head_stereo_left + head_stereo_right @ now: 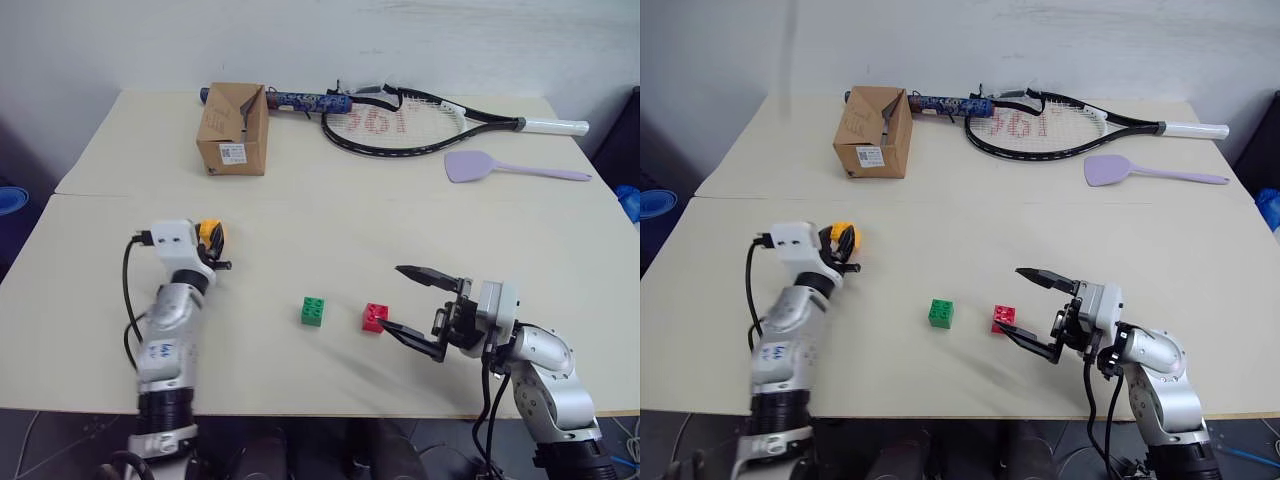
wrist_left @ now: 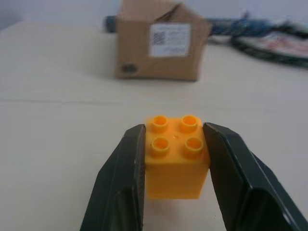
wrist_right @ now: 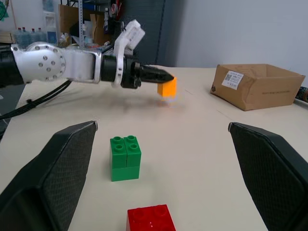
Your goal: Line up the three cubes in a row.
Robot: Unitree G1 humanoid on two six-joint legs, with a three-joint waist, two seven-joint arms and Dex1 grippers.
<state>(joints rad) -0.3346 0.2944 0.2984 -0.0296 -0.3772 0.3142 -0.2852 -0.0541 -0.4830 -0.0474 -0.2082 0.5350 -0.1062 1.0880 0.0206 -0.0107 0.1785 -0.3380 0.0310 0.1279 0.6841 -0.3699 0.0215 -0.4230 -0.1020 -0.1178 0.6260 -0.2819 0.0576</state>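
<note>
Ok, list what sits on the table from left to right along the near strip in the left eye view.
Left end effector shut on the yellow-orange cube → green cube → red cube → open right end effector.

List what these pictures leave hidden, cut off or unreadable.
- Yellow-orange cube: in the left wrist view the left gripper's fingers cover its sides, so contact with the table is uncertain.
- Red cube: front cut off by the right wrist view's edge.
- Cardboard box: label print too small to read, and its inside faces away.
</note>
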